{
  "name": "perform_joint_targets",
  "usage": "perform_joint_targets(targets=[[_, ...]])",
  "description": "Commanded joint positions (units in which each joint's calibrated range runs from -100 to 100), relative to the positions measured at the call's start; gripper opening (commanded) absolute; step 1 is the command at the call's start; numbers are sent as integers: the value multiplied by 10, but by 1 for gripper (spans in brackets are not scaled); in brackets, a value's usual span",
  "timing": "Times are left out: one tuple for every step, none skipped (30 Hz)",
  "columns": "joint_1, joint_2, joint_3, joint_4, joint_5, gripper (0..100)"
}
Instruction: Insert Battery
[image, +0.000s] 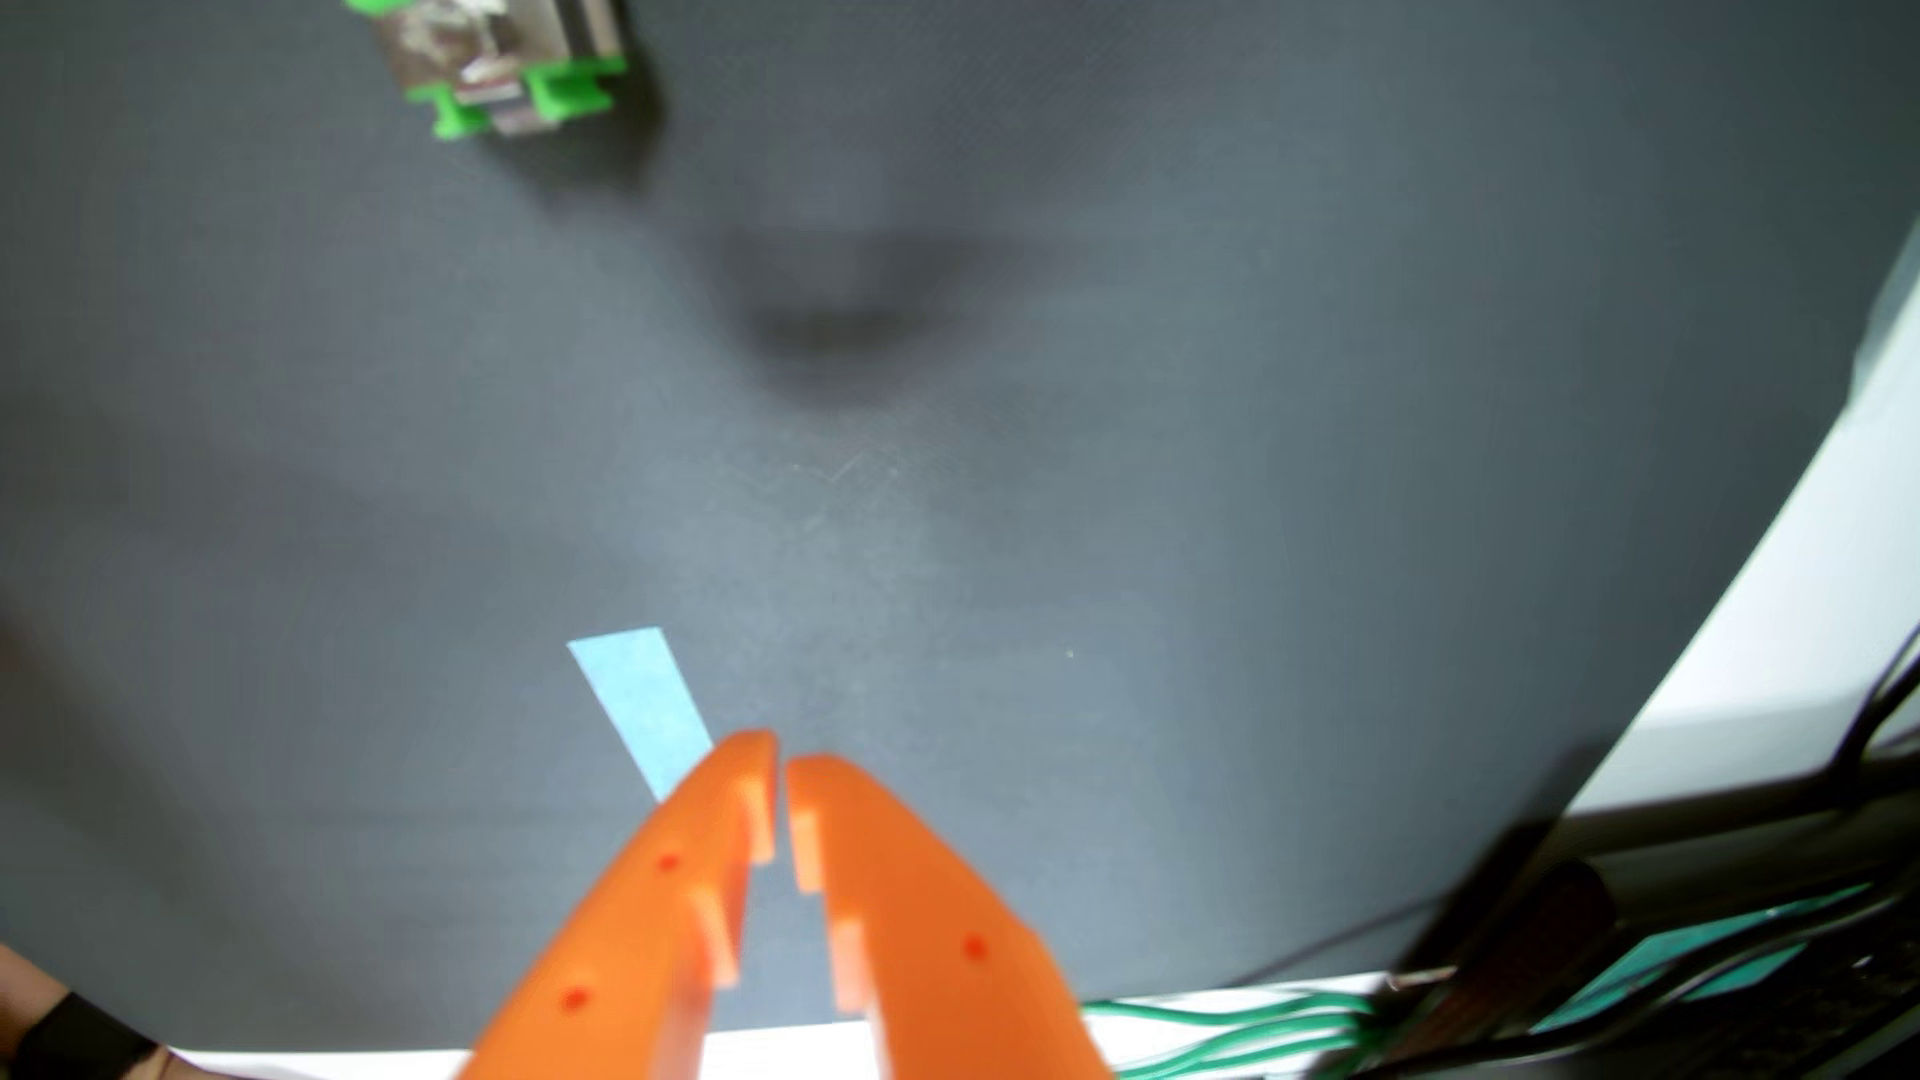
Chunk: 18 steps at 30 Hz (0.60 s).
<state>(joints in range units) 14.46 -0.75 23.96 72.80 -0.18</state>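
In the wrist view my orange gripper (781, 750) rises from the bottom edge, its two fingers nearly touching at the tips with nothing between them. It hangs above a dark grey mat (1039, 467). A green holder with metal parts (509, 62) sits at the top left, far from the fingertips and partly cut off by the frame edge. No battery shows; it is out of view.
A light blue strip of tape (636, 696) lies on the mat just left of the fingertips. The mat ends at a white table edge (1787, 623) on the right. Green and black cables (1247, 1028) and dark hardware crowd the bottom right corner.
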Motion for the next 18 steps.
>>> perform_joint_targets(targets=[[12,-10,-17,2,2,2],[15,-10,-17,2,2,2],[15,-10,-17,2,2,2],[15,-10,-16,3,2,2],[15,-10,-16,3,2,2],[14,-10,-16,3,2,2],[11,-10,-16,3,2,2],[9,-10,-17,3,2,2],[7,-10,-17,3,2,2],[4,-10,-17,3,2,2],[4,-10,-17,3,2,2],[4,-10,-17,3,2,2],[4,-10,-17,3,2,2],[4,-10,-17,3,2,2],[4,-10,-17,3,2,2],[4,-10,-17,3,2,2],[3,-10,-17,2,2,2],[3,-10,-17,2,2,2]])
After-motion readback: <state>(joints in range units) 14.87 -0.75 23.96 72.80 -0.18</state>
